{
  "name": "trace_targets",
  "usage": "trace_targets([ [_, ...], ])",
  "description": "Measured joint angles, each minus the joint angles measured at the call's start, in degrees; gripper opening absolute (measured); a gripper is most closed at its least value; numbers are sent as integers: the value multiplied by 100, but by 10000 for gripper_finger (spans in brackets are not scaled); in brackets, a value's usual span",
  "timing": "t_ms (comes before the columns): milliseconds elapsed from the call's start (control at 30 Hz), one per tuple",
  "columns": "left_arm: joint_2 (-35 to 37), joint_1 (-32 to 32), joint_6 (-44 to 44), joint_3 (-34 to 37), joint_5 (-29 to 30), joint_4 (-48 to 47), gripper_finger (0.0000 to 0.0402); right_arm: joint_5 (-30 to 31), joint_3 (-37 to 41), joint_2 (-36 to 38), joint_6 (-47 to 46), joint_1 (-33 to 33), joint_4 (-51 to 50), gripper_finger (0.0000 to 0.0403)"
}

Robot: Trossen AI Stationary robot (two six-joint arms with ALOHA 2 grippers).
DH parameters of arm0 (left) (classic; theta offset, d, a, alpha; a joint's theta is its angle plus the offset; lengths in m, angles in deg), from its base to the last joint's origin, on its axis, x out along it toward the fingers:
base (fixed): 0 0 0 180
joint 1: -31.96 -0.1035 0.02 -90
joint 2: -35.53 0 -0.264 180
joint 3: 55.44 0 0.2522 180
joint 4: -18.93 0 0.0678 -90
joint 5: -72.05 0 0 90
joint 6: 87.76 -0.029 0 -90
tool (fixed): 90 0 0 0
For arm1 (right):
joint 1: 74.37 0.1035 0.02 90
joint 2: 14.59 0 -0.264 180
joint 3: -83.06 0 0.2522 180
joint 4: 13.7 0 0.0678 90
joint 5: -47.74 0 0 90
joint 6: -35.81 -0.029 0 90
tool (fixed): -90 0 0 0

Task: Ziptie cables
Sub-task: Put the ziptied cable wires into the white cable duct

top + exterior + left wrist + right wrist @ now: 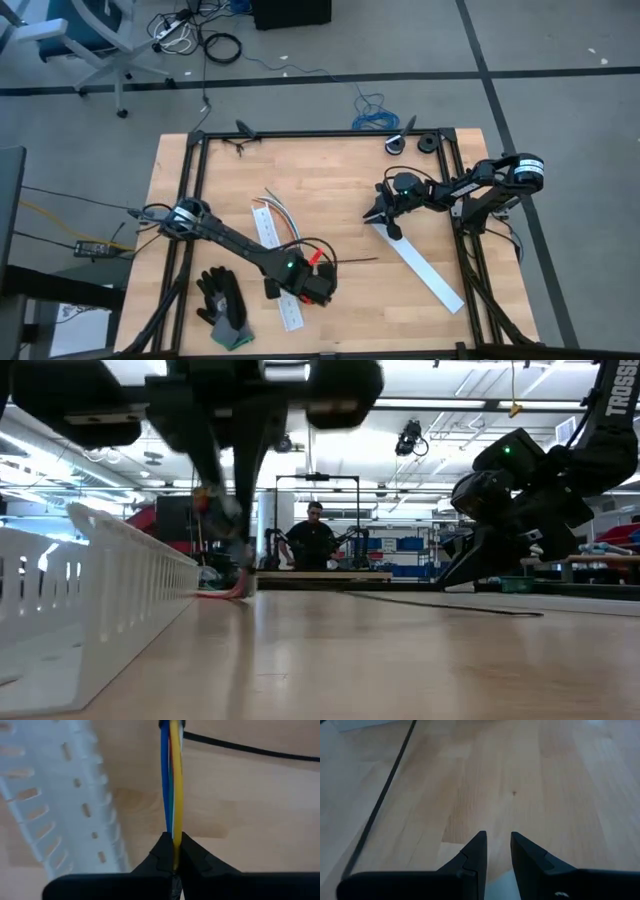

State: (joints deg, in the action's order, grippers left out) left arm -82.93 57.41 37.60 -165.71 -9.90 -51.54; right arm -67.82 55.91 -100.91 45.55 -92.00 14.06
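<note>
My left gripper (pixel 316 274) is near the table's front middle, shut on a small bundle of cables (pixel 173 785): blue, yellow, white and red. The bundle also shows in the low view (pixel 228 510). The black ziptie (pixel 352 260) lies flat on the table just right of the bundle's end, and also shows in the left wrist view (pixel 240 747) and the low view (pixel 450 605). More grey cables (pixel 277 211) lie loose at the far end of a white slotted strip (pixel 275 262). My right gripper (pixel 384 216) is open by a narrow gap (pixel 498 851), low over the table at the right. My left gripper pinches the cable bundle between its two fingertips at one end (pixel 175 851). The fingers come from above and the cables run on in line with them. The bundle hangs below the fingers, and its reddish lower end (pixel 232 591) reaches the table.
A plain white strip (pixel 422 266) lies slanting under and in front of my right gripper. Black and grey gloves (pixel 224 306) lie at the front left. Black frame rails (pixel 190 180) run along the table's sides. A person (pixel 314 538) stands far behind the table.
</note>
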Motion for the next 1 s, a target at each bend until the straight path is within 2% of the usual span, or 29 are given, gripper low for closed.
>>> trace_targets([
  [133,0,59,-199,-50,556,14,33,-17,0,0,-86,0,49,75],
  [267,0,45,-540,20,883,9,52,-17,0,0,-123,0,68,75],
  [433,0,-142,-1207,254,1292,21,58,-15,0,0,-317,2,301,75],
  [800,0,-572,-3060,831,1323,234,66,44,-68,0,-583,2,821,75],
  [1000,0,-765,-3512,1243,1110,697,112,68,-241,0,-717,0,817,75],
])
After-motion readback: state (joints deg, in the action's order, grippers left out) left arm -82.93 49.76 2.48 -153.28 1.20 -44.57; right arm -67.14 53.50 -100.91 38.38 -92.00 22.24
